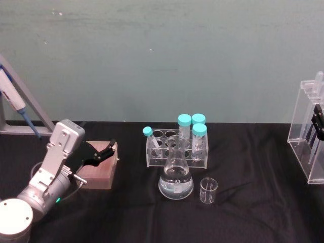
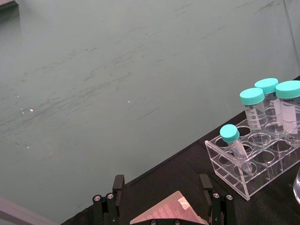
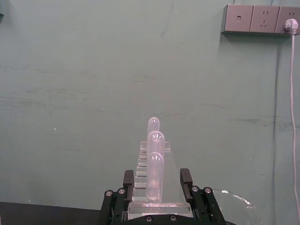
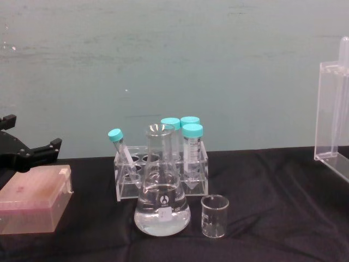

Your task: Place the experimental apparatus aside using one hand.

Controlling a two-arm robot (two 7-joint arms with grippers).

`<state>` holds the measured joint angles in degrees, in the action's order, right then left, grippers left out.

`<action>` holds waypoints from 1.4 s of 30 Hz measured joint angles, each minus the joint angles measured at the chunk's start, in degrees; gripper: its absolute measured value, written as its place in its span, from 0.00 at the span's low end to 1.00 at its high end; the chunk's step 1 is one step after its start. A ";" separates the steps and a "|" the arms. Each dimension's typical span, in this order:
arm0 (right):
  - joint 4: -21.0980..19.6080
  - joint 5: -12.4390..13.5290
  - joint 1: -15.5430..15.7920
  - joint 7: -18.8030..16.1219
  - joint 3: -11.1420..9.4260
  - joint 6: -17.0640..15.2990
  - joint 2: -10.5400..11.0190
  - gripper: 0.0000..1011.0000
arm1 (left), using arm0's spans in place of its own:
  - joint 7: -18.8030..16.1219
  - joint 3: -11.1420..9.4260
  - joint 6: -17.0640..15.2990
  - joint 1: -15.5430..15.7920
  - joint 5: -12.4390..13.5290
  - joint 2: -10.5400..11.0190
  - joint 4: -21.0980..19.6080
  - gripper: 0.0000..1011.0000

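Observation:
The clear acrylic stand (image 1: 305, 136) with pipettes is at the table's far right edge. My right gripper (image 3: 157, 179) is shut on its upright part, one black finger on each side, and shows as a dark shape (image 1: 318, 125) behind the acrylic. The conical flask (image 1: 176, 178) with clear liquid stands at the table's middle. The small beaker (image 1: 208, 191) is just right of it. My left gripper (image 1: 110, 150), on a silver wrist, hovers open over a pink box (image 1: 98, 171) at the left, apart from the glassware.
A clear rack (image 1: 177, 152) holding teal-capped tubes stands right behind the flask. A pipettor on a grey stand (image 1: 17, 104) leans at the far left. Bare black cloth lies between the beaker and the acrylic stand, and along the front.

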<state>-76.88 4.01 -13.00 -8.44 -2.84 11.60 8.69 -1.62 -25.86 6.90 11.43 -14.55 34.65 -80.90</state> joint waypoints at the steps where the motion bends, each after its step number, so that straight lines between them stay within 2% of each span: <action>1: 0.14 0.11 -0.09 -0.11 -0.10 0.08 0.17 0.60 | 0.00 0.00 0.00 0.00 0.00 0.00 0.00 0.99; 15: 1.59 0.89 -0.76 -0.93 -0.63 0.74 1.11 0.60 | 0.00 0.00 0.00 0.00 0.00 0.00 0.00 0.99; 42: 4.32 1.43 -2.19 -1.46 -0.52 1.74 1.53 0.60 | 0.00 0.00 0.00 0.00 0.00 0.00 0.00 0.99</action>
<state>-72.56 5.44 -15.19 -9.91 -3.36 13.34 10.23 -1.62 -25.86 6.91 11.43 -14.55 34.65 -80.90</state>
